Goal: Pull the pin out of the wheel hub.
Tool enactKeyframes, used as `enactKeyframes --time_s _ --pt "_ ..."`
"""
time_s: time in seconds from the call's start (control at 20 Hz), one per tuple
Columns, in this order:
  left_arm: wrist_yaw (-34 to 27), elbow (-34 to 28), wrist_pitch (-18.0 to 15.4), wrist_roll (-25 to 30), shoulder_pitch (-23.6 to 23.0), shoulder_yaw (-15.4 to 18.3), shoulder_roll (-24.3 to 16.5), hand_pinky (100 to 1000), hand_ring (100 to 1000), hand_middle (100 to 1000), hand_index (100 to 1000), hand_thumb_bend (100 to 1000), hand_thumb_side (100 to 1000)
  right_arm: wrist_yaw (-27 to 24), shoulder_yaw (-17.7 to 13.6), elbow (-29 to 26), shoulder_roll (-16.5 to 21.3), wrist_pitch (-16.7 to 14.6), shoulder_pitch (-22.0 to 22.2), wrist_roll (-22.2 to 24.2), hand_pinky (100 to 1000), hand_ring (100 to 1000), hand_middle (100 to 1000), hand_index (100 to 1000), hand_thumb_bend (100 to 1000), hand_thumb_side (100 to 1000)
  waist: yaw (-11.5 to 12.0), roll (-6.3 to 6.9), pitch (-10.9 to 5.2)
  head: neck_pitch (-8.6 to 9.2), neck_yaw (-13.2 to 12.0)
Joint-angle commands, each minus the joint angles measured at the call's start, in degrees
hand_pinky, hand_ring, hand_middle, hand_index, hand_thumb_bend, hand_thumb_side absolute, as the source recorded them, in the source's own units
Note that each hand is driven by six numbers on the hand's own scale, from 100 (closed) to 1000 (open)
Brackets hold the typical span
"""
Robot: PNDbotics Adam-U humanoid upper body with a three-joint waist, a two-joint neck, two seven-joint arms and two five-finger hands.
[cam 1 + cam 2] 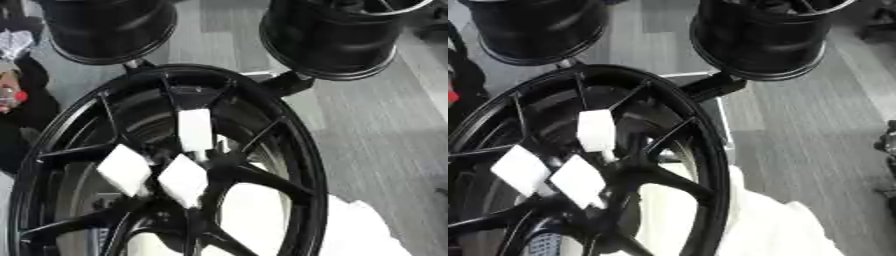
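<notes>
Lying flat close before the camera, the black wheel hub (175, 165) carries three white tabs (194, 129) at its centre, no pin discernible, and neither robot hand shows, so nearness and finger state cannot be told.

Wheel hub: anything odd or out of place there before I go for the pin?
Three white tags stick out around the hub of the black wheel; odd against the dark spokes. I cannot tell which, if any, marks the pin. Neither hand is in view. No damage shows.
</notes>
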State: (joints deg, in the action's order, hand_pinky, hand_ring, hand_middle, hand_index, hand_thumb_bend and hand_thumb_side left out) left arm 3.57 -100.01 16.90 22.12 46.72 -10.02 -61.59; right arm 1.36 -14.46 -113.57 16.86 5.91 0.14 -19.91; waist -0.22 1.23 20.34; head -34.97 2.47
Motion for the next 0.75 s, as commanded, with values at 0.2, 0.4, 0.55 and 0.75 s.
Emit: enactKeyframes --time_s 0.2,0.4,0.55,0.75 --pt "-1.44 6.52 -0.39 -3.48 0.05 6.03 -2.76 550 345 143 418 100 280 0.10 -0.74 -1.03 0.59 -0.12 0.25 -0.63 755 596 533 689 100 609 0.31 -0.15 -1.35 0.18 0.48" --pt "-1.96 8.12 -1.49 -3.68 -0.32 7.04 -2.79 575 369 149 432 100 290 0.10 -0.91 -1.03 0.76 -0.25 0.23 -0.84 755 596 533 689 100 607 0.33 -0.19 -1.49 0.19 0.59" --pt "-2.02 8.12 -2.03 -3.46 -0.37 7.05 -2.76 619 416 194 485 100 293 0.07 -0.94 -1.03 0.92 -0.35 0.21 -0.88 755 596 533 689 100 606 0.29 -0.13 -1.63 0.16 0.61" --pt "-1.27 6.85 -3.48 -2.44 -0.22 6.60 -2.70 714 540 385 648 100 289 0.09 -1.02 -1.03 1.02 -0.36 0.22 -0.98 755 596 533 689 100 605 0.14 0.04 -1.77 0.10 0.66"
